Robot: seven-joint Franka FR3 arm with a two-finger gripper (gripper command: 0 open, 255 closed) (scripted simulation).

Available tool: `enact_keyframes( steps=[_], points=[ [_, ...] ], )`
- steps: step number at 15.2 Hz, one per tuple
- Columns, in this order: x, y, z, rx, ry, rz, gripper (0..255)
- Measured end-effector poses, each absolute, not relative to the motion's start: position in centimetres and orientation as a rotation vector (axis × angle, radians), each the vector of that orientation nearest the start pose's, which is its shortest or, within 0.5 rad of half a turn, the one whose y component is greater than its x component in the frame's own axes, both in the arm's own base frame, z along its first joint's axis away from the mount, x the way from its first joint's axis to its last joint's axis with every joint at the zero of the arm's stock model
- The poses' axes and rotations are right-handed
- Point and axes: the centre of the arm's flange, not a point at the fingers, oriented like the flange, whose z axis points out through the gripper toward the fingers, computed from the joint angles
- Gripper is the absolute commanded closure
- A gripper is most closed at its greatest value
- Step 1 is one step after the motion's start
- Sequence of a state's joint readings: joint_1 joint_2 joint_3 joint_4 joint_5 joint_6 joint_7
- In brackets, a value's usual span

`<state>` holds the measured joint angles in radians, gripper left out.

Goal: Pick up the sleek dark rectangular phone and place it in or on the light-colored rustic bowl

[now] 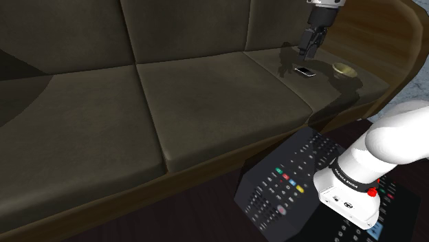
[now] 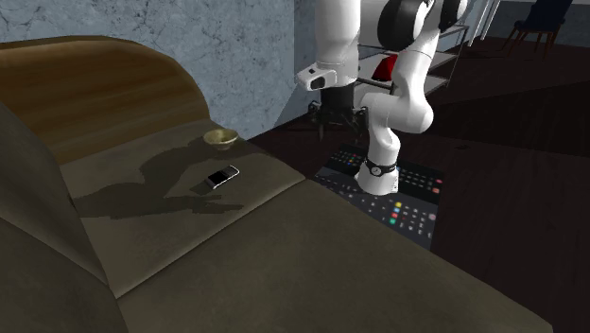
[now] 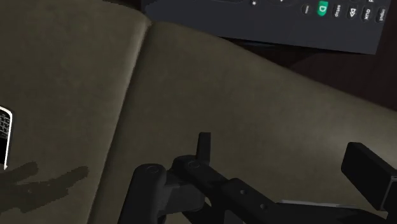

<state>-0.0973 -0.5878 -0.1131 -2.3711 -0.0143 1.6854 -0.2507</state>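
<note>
Got the phone [image 1: 304,71] lying flat on the far-right seat cushion of the sofa [image 1: 206,103], upper right of the shoulder view. Dark slab with a thin light rim. Same deal in the second exterior view: flat on the cushion, a bit left of centre, right at the edge of the arm's shadow. Also poking in as a thin sliver in the wrist view, well off to one side of the fingers and nowhere near between them.

Next to it, the bowl [image 1: 343,69]: small, pale tan, upright on the same cushion, just to the right of the phone in the shoulder view. Near but not touching. Placed higher in the frame than the phone in the second exterior view, close to the curved wooden armrest [image 2: 104,85].

Then the gripper [image 1: 307,49], hanging over the phone in the shoulder view, pointing down, stopping short of it with a visible gap. Black fingers [image 3: 372,175] spread wide apart in the wrist view, only olive cushion between them. Holding nothing.

Further out: white arm [image 1: 385,151] at lower right of the shoulder view, rising from the stand [image 1: 289,185], a dark box patterned all over with remote-control buttons. Dark floor underneath, blue-grey wall [image 2: 246,47] behind the end of the sofa.
</note>
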Motion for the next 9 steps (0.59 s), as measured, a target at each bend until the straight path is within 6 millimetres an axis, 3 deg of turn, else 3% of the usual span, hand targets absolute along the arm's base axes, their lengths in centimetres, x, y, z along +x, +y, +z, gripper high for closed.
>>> enact_keyframes(
  steps=[9],
  points=[
    [39.3, -18.4, 48.4, -3.069, -0.026, 0.129, 0]
  ],
)
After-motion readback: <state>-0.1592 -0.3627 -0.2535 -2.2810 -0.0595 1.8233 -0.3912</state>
